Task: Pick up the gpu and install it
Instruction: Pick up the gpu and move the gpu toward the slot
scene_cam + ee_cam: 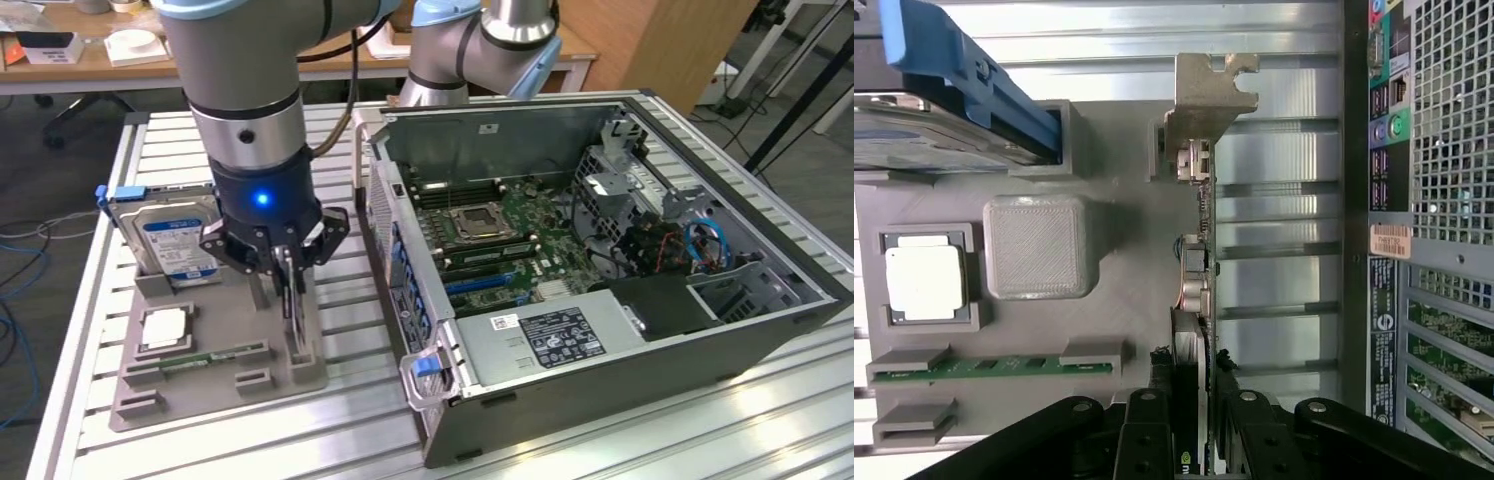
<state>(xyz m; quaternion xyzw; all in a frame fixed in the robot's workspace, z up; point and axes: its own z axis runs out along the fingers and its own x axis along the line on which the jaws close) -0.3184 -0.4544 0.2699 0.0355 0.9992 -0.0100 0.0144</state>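
The gpu (299, 325) stands edge-on like a thin dark blade at the right end of the grey parts holder (200, 395). In the wrist view the gpu (1197, 250) runs as a narrow edge up to its metal end bracket (1210, 92). My gripper (287, 285) hangs straight over it, and its black fingers (1146, 425) press against both faces of the card's top edge. The gripper (1192, 415) is shut on the gpu. The card has not left its slot yet.
On the holder (1124, 260) are a silver hard drive with a blue label (174, 245), a processor (163, 328) and a green memory stick (214, 356). The open computer case (747, 335) lies at the exterior view's right, motherboard (514, 235) exposed. A second arm (467, 40) stands behind.
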